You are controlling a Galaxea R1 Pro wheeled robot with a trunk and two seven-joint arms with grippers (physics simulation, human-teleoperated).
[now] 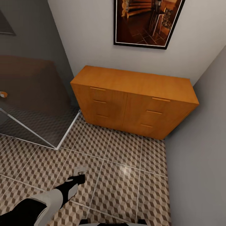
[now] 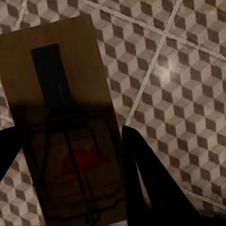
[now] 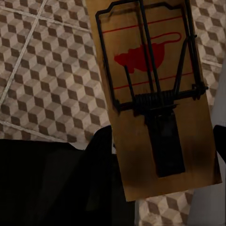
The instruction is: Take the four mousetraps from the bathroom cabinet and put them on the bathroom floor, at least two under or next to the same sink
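A brown wooden mousetrap [image 2: 66, 108] with dark wire parts and a red mark sits between the dark fingers [image 2: 146, 179] of my left gripper [image 2: 70, 174], which is shut on it above the cube-patterned bathroom floor [image 2: 188, 94]. My right gripper [image 3: 162, 150] is shut on a second mousetrap [image 3: 155, 94], also held over the tiles. In the head view my left gripper [image 1: 78, 175] hangs low over the floor [image 1: 122, 175], about two tiles in front of the orange-brown cabinet [image 1: 131, 100], whose drawers are all shut. The sink is out of view.
A glass shower panel [image 1: 31, 103] with a metal edge stands at the left, reaching the cabinet's left end. A grey wall [image 1: 201, 150] closes the right side. A framed picture [image 1: 146, 22] hangs on the white wall above the cabinet.
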